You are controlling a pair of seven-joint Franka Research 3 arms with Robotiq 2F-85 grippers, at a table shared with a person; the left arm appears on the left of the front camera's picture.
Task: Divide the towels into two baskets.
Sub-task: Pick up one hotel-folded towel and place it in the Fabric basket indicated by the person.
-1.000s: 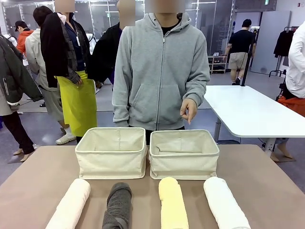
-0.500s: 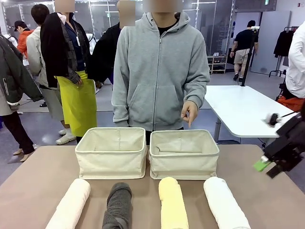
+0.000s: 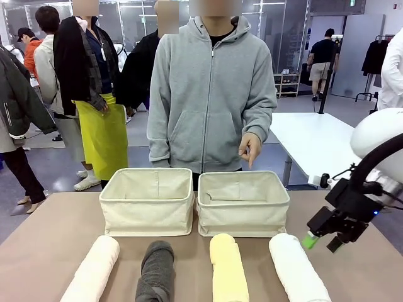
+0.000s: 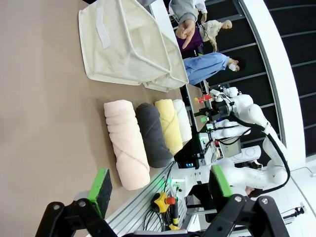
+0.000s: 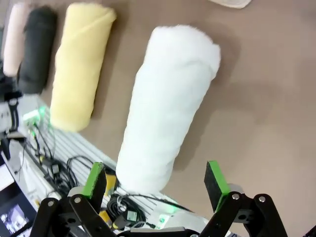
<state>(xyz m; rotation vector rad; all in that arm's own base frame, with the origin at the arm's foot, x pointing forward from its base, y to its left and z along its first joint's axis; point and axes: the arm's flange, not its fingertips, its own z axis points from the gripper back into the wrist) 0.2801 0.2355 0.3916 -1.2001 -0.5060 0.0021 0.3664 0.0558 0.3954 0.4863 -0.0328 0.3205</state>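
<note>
Right pincer [image 3: 321, 243]: jaws apart, empty, hovers over counter [image 3: 50, 233], just right of white towel [image 3: 296, 264].
Left pincer [image 4: 160, 186]: jaws apart, empty, well back from towels.
Yellow towel [image 3: 227, 267], grey towel [image 3: 155, 269], pink towel [image 3: 94, 267]: in row with white towel on counter, before baskets.
Left basket [image 3: 146, 217], right basket [image 3: 242, 220]: both empty.
Nothing sorted; four towels left. White towel likely first.
</note>
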